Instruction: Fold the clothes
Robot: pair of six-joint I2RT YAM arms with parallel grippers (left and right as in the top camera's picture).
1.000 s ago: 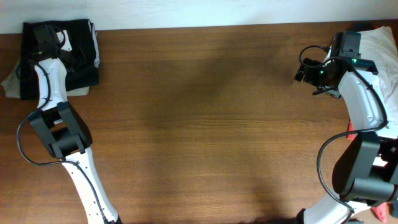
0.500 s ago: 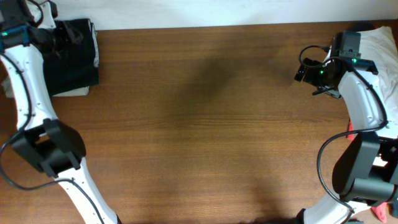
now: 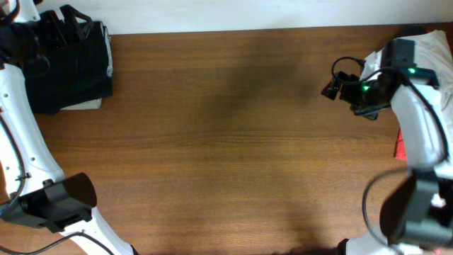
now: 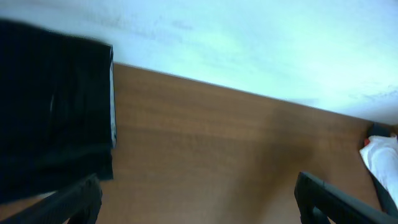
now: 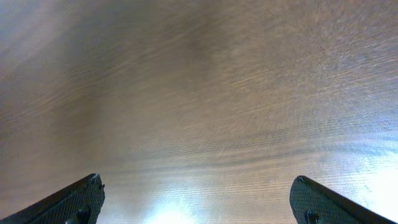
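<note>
Clothes are found at both far corners of the bench [image 3: 226, 142]. A black garment [image 3: 71, 71] is laid folded in the far left corner, with a pale beige layer [image 3: 86, 105] showing beneath its near edge and a thin white strip [image 3: 108, 55] along its right side. In the left wrist view the same black garment fills the left of the picture, flat on the wood below a pale wall [image 4: 249, 37]. The left end effector [image 4: 199, 200] is held open — its two fingers [image 4: 74, 202] are seen wide apart at the lower corners, with nothing gripped between them.

At the far right corner a white garment [image 3: 433, 49] is bunched loosely and partly covered by the right arm; a sliver of red fabric [image 3: 398, 145] is seen nearer, at the right edge. The right end effector [image 3: 334, 86] is held just left of the white garment, over bare wood. It is open as well — in the right wrist view its fingers are spread wide and only wood grain is seen between them.
</note>
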